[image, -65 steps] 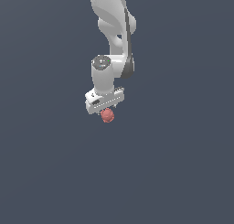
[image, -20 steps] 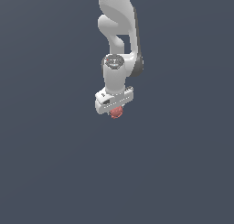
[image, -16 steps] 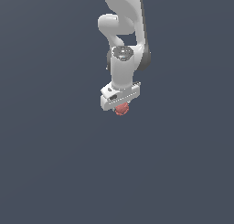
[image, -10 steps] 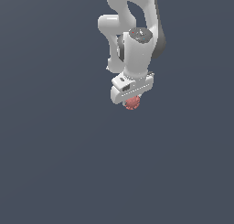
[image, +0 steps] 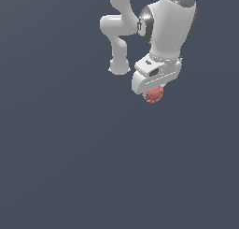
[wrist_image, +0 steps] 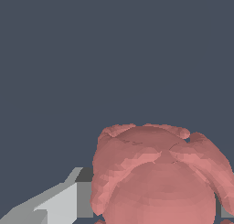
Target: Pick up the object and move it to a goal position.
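Red-pink, bumpy, roundish object hangs clamped in the white pincer, mid-carry; next, steady travel to the unseen goal.

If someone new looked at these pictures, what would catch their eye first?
First the white arm reaching down from the top of the exterior view, toward its right. Next the red-pink bumpy ball peeking out under the hand; in the wrist view it looms large beside one grey finger.
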`<state>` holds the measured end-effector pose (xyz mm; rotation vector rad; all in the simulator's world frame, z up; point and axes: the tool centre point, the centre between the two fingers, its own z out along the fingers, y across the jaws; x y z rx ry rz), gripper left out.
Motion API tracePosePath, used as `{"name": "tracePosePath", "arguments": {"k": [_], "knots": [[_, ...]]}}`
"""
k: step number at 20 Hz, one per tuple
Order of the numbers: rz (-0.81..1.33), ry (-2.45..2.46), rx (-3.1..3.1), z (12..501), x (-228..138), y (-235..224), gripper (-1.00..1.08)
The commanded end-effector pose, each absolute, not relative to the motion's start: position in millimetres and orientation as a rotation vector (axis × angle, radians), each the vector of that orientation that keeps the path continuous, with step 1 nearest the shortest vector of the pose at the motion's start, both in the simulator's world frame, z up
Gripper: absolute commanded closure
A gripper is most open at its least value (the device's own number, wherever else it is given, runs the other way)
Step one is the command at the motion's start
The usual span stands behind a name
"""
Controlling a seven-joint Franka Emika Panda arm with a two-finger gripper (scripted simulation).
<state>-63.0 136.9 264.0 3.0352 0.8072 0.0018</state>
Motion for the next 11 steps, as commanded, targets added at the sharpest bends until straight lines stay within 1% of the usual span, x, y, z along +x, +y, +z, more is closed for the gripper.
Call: {"name": "tracePosePath", "arguments": {"k": [1, 6, 11], "knots": [[0.0, 0.805, 3.036, 277, -61, 148, 1.08], [0.0, 0.805, 3.037, 293, -57, 162, 1.08], [0.0, 0.805, 3.037, 298, -55, 166, 1.08]]}}
